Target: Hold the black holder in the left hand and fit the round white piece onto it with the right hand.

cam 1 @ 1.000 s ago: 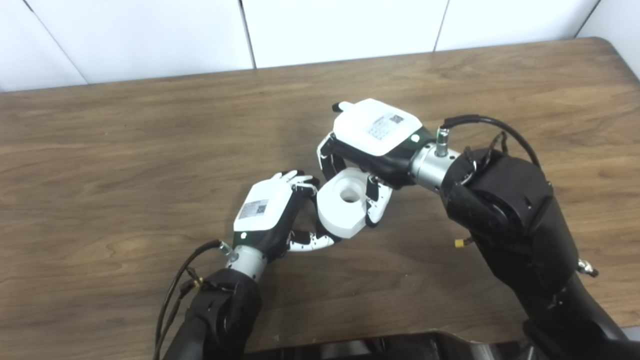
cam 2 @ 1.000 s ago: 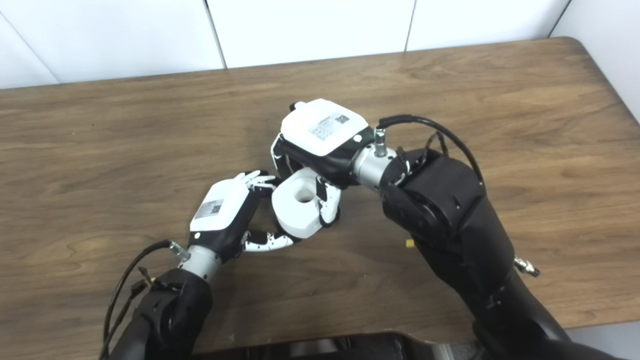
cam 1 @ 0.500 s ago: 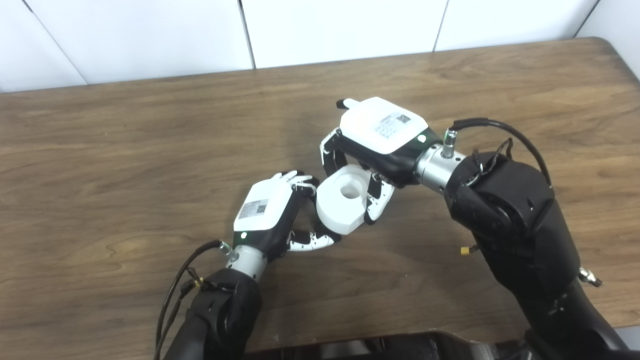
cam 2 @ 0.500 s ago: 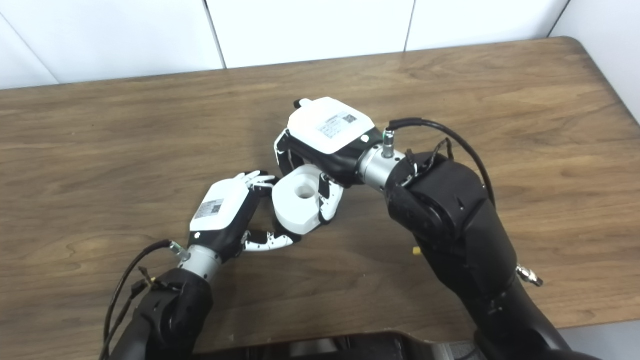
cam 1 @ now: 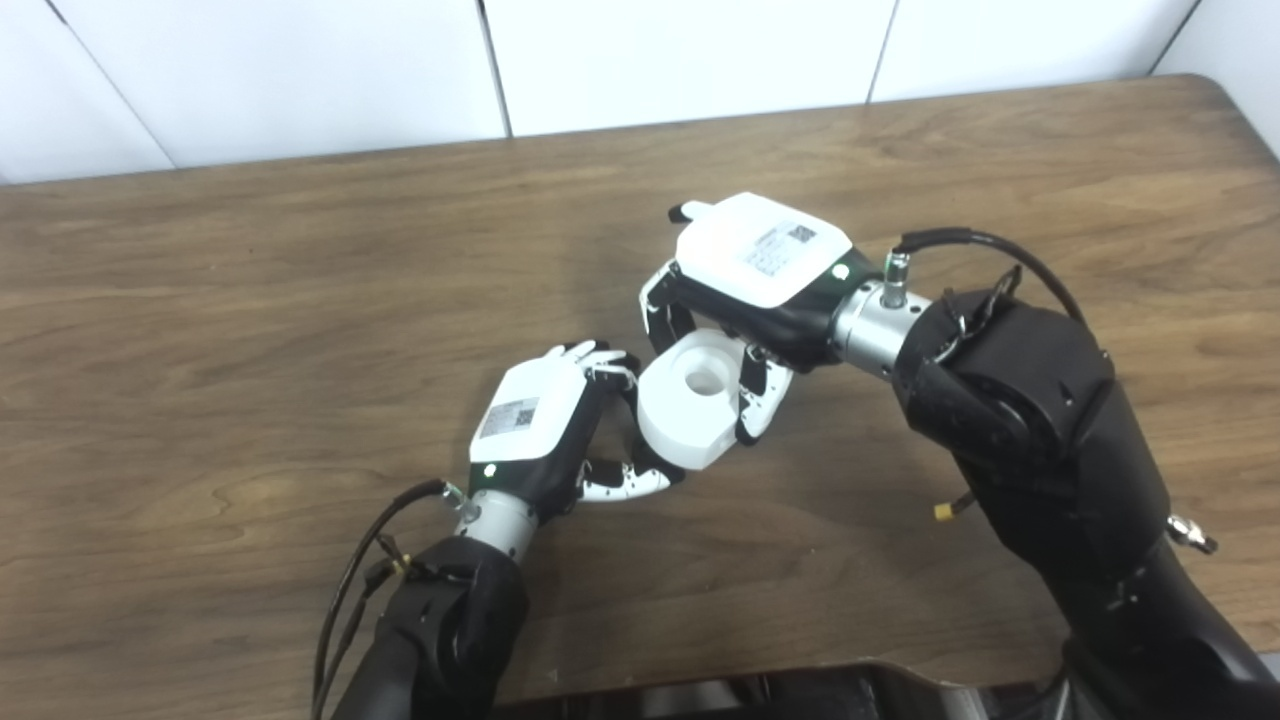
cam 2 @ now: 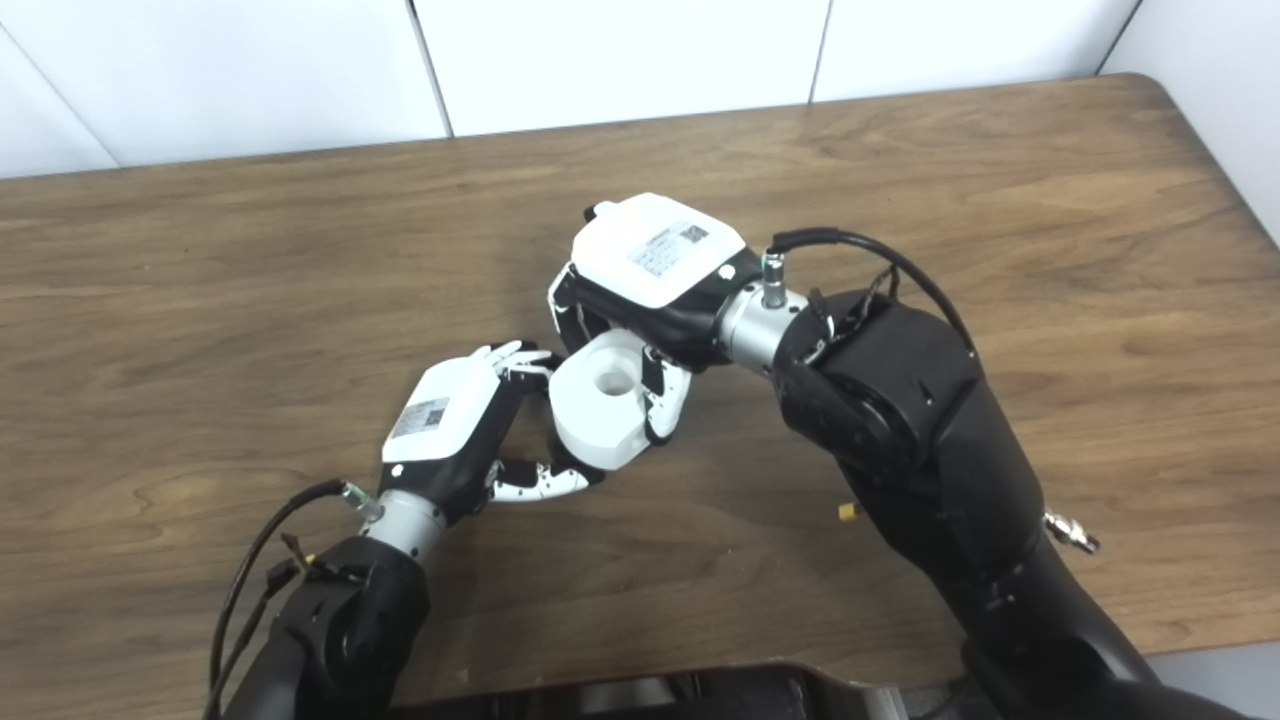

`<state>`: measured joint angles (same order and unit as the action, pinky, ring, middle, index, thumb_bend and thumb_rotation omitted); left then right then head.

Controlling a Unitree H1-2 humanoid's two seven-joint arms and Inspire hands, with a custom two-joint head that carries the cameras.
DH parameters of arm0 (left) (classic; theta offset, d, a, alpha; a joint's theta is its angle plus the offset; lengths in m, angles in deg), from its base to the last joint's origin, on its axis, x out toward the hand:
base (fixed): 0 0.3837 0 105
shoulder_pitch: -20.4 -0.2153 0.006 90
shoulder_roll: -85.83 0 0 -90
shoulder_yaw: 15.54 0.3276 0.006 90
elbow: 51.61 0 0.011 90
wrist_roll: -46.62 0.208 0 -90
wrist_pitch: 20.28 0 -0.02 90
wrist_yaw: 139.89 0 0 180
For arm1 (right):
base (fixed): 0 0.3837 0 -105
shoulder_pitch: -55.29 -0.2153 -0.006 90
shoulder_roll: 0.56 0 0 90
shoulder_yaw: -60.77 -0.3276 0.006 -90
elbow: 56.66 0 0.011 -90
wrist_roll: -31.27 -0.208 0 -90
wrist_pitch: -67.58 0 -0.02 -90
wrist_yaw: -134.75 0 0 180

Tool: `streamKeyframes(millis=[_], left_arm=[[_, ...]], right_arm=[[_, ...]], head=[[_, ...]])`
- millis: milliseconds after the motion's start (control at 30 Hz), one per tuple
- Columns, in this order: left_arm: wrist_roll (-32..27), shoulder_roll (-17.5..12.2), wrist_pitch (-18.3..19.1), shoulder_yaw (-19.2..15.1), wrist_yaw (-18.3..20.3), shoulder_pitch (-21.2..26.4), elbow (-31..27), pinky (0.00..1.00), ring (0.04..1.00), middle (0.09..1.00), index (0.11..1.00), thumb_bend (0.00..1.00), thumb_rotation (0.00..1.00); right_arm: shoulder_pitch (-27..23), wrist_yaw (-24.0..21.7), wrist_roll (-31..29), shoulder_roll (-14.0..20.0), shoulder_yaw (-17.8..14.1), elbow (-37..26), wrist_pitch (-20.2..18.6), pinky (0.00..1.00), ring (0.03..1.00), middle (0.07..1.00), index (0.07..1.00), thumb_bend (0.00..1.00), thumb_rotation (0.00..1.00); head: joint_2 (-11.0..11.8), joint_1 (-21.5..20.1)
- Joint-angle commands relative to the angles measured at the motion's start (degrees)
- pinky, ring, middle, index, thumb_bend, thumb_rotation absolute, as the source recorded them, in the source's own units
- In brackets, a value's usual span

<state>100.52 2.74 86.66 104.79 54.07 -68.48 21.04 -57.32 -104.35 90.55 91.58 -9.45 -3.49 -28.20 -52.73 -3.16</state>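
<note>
The round white piece (cam 1: 690, 415), thick with a centre hole, is held tilted just above the table between my two hands. My right hand (cam 1: 760, 265) is over it from the far side, shut on it with fingers down both its flanks. My left hand (cam 1: 530, 415) is curled against the piece's left edge, its thumb reaching under the piece. The black holder (cam 1: 628, 400) shows only as a dark sliver between the left fingers and the white piece. The rest of it is hidden, so how far the piece sits on it cannot be told.
The brown wooden table (cam 1: 250, 300) runs to a white panelled wall at the back, and its right corner is rounded. A black cable (cam 1: 350, 570) loops off my left wrist, and another arcs over the right wrist.
My right forearm has barely moved, and the white piece is almost where it was. The left hand has stayed put.
</note>
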Motion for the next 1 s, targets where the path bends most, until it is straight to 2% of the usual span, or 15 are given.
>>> streamKeyframes(millis=[0, 167, 200, 233, 267, 300, 567, 800, 967], left_arm=[[-0.37, 0.63, -0.12, 1.69, 3.20, -0.67, 1.44, 0.93, 0.909, 0.810, 0.490, 0.51, 0.06], [-0.30, 0.86, -0.23, 1.84, 2.98, -0.56, 1.67, 0.94, 0.911, 0.811, 0.490, 0.51, 0.06], [-0.36, 0.89, -0.25, 1.85, 2.99, -0.53, 1.72, 0.94, 0.912, 0.812, 0.490, 0.51, 0.06], [-0.36, 0.93, -0.21, 1.86, 3.02, -0.51, 1.77, 0.94, 0.914, 0.813, 0.490, 0.51, 0.06], [-0.34, 0.97, -0.17, 1.87, 3.04, -0.49, 1.82, 0.95, 0.915, 0.814, 0.490, 0.51, 0.06], [-0.27, 1.02, -0.20, 1.89, 2.93, -0.46, 1.94, 0.94, 0.915, 0.814, 0.490, 0.51, 0.06], [0.05, 1.22, -0.24, 1.99, 2.70, -0.25, 2.58, 0.92, 0.914, 0.808, 0.490, 0.51, 0.06], [0.29, 1.35, -0.22, 2.07, 2.56, -0.08, 2.91, 0.92, 0.913, 0.808, 0.490, 0.51, 0.06], [0.30, 1.30, -0.54, 2.13, 2.22, 0.09, 3.27, 0.95, 0.910, 0.807, 0.490, 0.51, 0.06]], right_arm=[[-1.45, -2.33, -0.15, 0.95, 0.31, -0.55, 0.49, 0.99, 0.771, 0.611, 0.495, 0.52, 0.15], [-2.24, -3.57, -0.21, 0.90, 0.21, -0.83, 0.55, 0.98, 0.779, 0.626, 0.494, 0.52, 0.15], [-2.43, -3.87, -0.21, 0.96, 0.25, -0.82, 0.59, 0.98, 0.781, 0.630, 0.556, 0.75, 0.19], [-2.59, -4.14, -0.23, 0.99, 0.26, -0.81, 0.61, 0.98, 0.783, 0.635, 0.590, 0.87, 0.21], [-2.70, -4.36, -0.28, 0.96, 0.22, -0.81, 0.59, 0.98, 0.787, 0.641, 0.613, 0.95, 0.23], [-2.83, -4.65, -0.36, 0.88, 0.14, -0.83, 0.47, 0.98, 0.789, 0.644, 0.622, 0.97, 0.23], [-4.13, -7.59, -1.41, 0.34, -0.55, -0.90, -1.25, 1.00, 0.846, 0.730, 0.695, 1.00, 0.26], [-5.53, -10.25, -3.00, 1.35, -0.86, -1.06, -2.60, 1.00, 0.903, 0.840, 0.776, 1.00, 0.32], [-6.13, -10.46, -3.09, 2.04, -0.41, -1.09, -2.91, 1.00, 0.926, 0.857, 0.786, 1.00, 0.35]], head=[[-0.04, 0.03], [0.09, 0.10], [0.19, 0.14], [0.22, 0.17], [0.22, 0.21], [0.26, 0.25], [0.41, 0.31], [0.54, 0.27], [0.73, 0.32]])
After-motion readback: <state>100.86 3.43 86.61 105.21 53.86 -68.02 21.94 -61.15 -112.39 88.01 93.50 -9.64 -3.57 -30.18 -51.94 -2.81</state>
